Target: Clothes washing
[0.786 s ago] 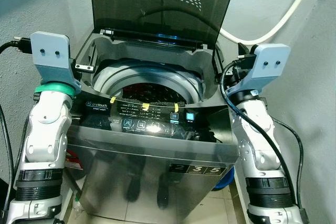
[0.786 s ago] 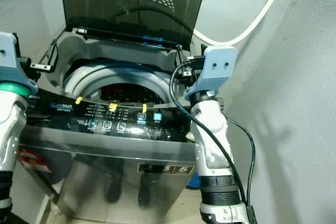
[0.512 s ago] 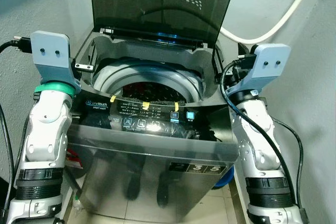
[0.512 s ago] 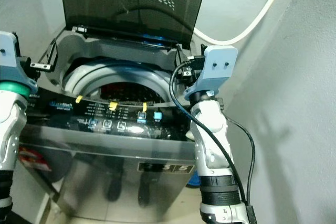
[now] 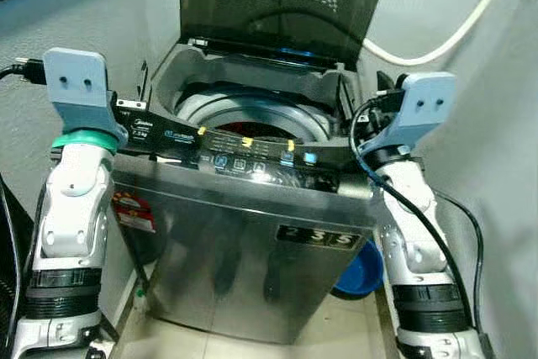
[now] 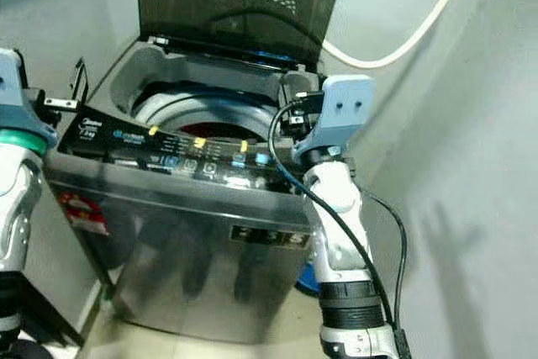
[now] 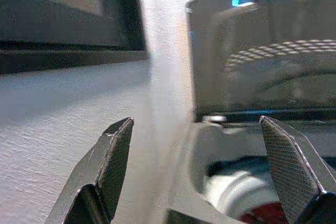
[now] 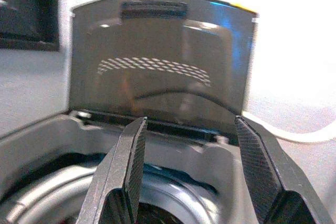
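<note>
since a moment ago the robot has stepped back, so the washer (image 5: 252,233) looks smaller and more floor shows. its lid (image 5: 286,6) stands open. dark and red clothes (image 5: 261,130) lie deep in the drum, soft and light, i think, best pinched at a raised fold. left hand (image 7: 210,182) and right hand (image 8: 186,182) hover beside the rim, fingers apart, holding nothing.
</note>
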Tool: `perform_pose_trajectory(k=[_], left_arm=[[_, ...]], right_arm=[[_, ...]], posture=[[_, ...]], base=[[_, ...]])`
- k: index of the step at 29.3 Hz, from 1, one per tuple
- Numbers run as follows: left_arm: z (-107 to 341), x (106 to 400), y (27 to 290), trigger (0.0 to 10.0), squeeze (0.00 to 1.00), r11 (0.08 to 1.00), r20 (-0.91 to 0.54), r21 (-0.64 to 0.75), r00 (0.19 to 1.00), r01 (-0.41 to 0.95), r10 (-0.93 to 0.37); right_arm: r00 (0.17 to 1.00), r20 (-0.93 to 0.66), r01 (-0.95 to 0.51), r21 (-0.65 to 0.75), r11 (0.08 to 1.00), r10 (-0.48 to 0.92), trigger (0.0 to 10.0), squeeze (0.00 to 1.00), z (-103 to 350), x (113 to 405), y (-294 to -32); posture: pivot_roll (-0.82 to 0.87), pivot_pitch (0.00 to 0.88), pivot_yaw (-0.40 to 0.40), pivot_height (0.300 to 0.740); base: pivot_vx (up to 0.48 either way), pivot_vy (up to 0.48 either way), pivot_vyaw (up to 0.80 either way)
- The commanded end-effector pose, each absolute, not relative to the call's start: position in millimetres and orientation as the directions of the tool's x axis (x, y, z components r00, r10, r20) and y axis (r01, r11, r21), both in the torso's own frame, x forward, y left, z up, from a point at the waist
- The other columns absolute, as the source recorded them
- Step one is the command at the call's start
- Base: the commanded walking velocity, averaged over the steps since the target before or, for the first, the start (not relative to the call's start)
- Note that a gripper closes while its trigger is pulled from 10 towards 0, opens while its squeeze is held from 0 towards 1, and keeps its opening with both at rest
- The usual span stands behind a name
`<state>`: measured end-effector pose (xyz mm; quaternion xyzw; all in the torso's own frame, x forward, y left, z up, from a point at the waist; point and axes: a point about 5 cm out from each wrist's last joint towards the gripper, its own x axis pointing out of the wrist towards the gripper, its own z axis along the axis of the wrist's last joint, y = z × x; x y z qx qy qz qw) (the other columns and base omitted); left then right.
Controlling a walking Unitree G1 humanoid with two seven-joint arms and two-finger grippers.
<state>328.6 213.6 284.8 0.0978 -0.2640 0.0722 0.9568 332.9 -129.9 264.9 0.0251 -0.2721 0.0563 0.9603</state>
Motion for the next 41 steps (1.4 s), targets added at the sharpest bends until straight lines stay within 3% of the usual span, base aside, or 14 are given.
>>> perform_pose_trajectory(k=[1, 41], left_arm=[[282.1, 329.7, 214.1, 10.0, 0.00, 0.969, 0.509, 0.153, 0.856, -0.194, 0.091], [281.9, 331.2, 213.5, 10.0, 0.00, 0.970, 0.506, 0.154, 0.858, -0.190, 0.088]], right_arm=[[0.847, 0.524, -0.117, 0.021, 0.993, 0.089, 10.0, 0.00, 263.8, 332.4, -131.5], [0.849, 0.518, -0.115, -0.018, 0.993, 0.108, 10.0, 0.00, 262.0, 333.7, -127.9]], posture=[[0.07, 0.012, -0.058, 0.740], [0.07, 0.003, -0.057, 0.740]], base=[[-0.251, 0.000, 0.00], [-0.168, 0.000, 0.00]])
